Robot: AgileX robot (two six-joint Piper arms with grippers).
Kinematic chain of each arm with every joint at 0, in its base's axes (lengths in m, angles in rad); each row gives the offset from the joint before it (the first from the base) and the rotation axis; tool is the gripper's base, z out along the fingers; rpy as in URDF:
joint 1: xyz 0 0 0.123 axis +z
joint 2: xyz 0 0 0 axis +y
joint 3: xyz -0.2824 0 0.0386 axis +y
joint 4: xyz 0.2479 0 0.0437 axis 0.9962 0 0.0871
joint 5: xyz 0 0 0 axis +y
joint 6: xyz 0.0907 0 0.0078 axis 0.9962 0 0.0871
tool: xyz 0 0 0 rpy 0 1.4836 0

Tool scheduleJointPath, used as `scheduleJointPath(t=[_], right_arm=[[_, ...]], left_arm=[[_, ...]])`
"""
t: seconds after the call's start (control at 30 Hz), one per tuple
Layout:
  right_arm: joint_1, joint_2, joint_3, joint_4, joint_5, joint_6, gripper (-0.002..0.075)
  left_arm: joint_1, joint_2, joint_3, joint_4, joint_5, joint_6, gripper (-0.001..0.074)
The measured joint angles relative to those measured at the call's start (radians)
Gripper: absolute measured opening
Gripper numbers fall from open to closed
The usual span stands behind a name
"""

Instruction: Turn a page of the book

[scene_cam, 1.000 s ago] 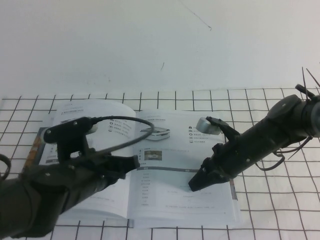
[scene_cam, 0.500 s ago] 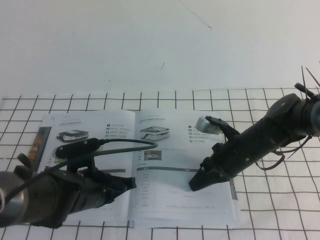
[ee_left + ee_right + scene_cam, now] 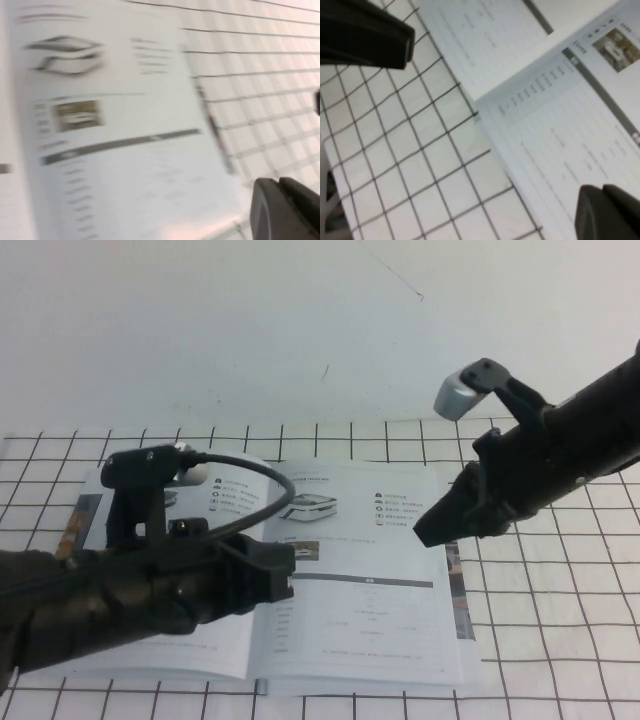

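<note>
Two arms hang over the open book (image 3: 350,570), which lies flat on the grid-lined table (image 3: 540,640) with white spec pages facing up. On our left, the left gripper (image 3: 283,575) hovers above the book's middle fold, its dark arm and looping cable (image 3: 250,490) hiding most of the left-hand page (image 3: 225,495); we cannot tell how its fingers stand. Its wrist view shows the right-hand page and the book's outer edge blurred, plus a strip of another leaf peeking out beyond that edge. To the right, the right gripper (image 3: 425,532) floats above the right-hand page's outer side, touching nothing, fingers pressed together to a point. Its wrist view shows the book's bottom edge at the middle fold, on the grid. Half a second ago that gripper sat low on the page; it has since lifted, and the left arm has risen too.
</note>
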Motion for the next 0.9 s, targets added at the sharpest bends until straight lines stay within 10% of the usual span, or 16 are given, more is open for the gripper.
scheduleJointPath(t=[0.43,0.9], right_arm=[[-0.002,-0.328,0.004,-0.825,0.201,0.518,0.0001],[-0.002,-0.906,0.234,-0.935,-0.007,0.702,0.0000]], left_arm=[[0.200,-0.180,0.009,0.775,0.358,-0.579,-0.0002],[0.277,-0.727,0.025,1.096,0.175,-0.673,-0.0002]])
